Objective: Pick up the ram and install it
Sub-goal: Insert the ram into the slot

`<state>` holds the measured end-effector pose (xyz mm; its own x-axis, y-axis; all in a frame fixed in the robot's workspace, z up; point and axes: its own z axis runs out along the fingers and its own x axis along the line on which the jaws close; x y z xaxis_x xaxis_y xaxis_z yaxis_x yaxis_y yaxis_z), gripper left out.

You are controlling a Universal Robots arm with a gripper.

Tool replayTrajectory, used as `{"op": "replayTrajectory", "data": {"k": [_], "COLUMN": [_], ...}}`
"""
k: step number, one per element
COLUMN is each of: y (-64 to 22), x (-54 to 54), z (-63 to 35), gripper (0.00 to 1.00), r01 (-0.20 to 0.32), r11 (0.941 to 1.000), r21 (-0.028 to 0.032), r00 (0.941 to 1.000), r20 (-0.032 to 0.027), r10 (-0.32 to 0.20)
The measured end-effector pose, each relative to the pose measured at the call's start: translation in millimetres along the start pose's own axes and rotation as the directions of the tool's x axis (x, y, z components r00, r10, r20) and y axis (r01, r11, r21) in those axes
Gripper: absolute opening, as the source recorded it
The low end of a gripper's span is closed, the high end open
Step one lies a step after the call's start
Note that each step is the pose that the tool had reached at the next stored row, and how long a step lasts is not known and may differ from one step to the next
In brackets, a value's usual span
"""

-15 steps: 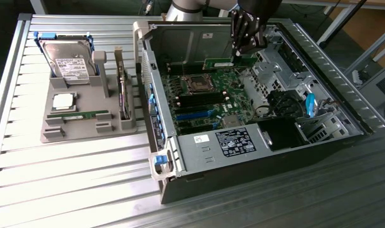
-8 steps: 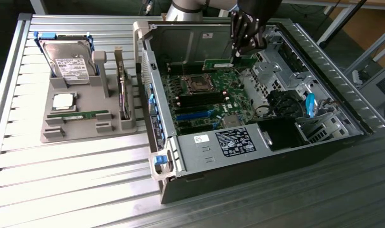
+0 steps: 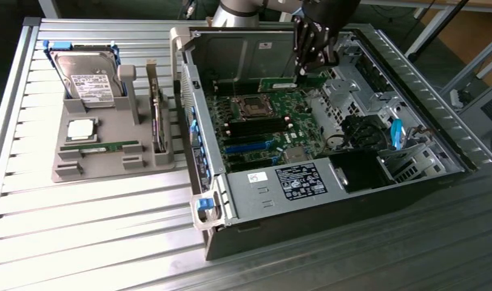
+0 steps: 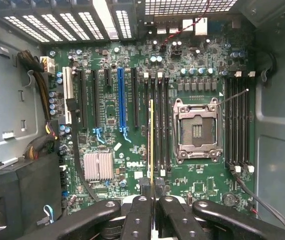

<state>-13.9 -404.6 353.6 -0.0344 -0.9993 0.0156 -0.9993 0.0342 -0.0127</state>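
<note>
My gripper [image 3: 304, 71] is shut on the ram [image 3: 290, 82], a narrow green stick held level over the far part of the motherboard [image 3: 266, 130] inside the open computer case [image 3: 229, 200]. In the wrist view the ram [image 4: 151, 145] shows edge-on as a thin gold line between my black fingers [image 4: 140, 220]. It hangs above the row of black memory slots [image 4: 158, 125] beside the empty CPU socket [image 4: 197, 130]. Whether it touches a slot I cannot tell. A look-alike green stick [image 3: 100, 147] lies on the grey tray [image 3: 68, 173] at the exterior view's left.
The tray also carries a hard drive [image 3: 88, 76], a square silver CPU [image 3: 82, 128] and an upright dark expansion card [image 3: 156, 121]. Case walls, a drive cage [image 3: 415, 160] and cables [image 4: 42, 100] surround the motherboard. More memory slots [image 4: 237, 125] lie past the socket.
</note>
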Motion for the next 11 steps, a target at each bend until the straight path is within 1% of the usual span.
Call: {"op": "replayTrajectory", "data": {"k": [11], "y": [0.2], "x": [-0.2], "z": [11.4], "gripper": [0.11], "r01": [0.0], "r11": [1.0], "r21": [0.0], "r00": [1.0], "r20": [0.0], "r10": [0.0]}}
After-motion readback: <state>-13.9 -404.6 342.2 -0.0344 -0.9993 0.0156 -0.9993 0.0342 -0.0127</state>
